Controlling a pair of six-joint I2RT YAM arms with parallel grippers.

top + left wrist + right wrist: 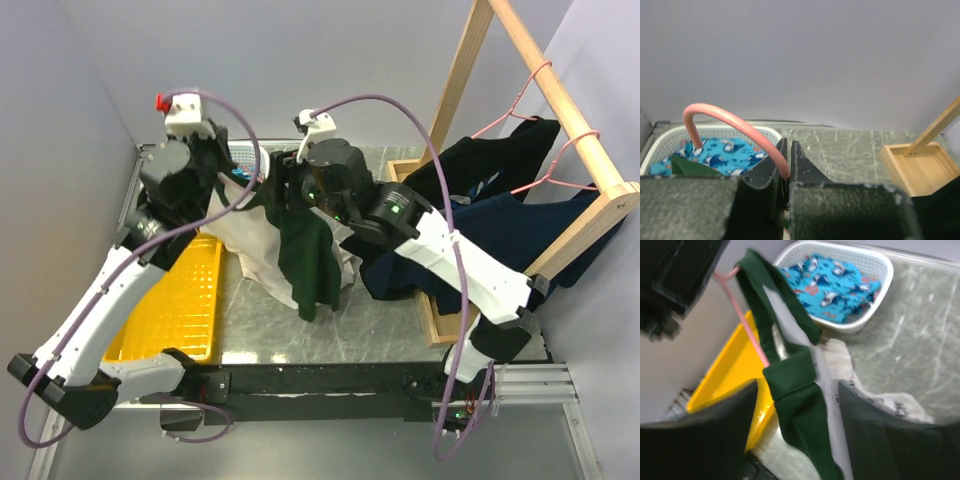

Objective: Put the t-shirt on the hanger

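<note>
Left pincer [789,165] clamped shut on hanger [715,112] hook, right pincer [797,432] open, loose around green bit of shirt [312,262].
Draped mid-air off hanger, looks like 1 shoulder on; other side left to sort.

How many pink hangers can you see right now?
3. One hanger is pinched in the left gripper, its wire running into the t-shirt. Two more hang on the wooden rack under dark garments: the far hanger and the near hanger. Cloth could hide others.
</note>
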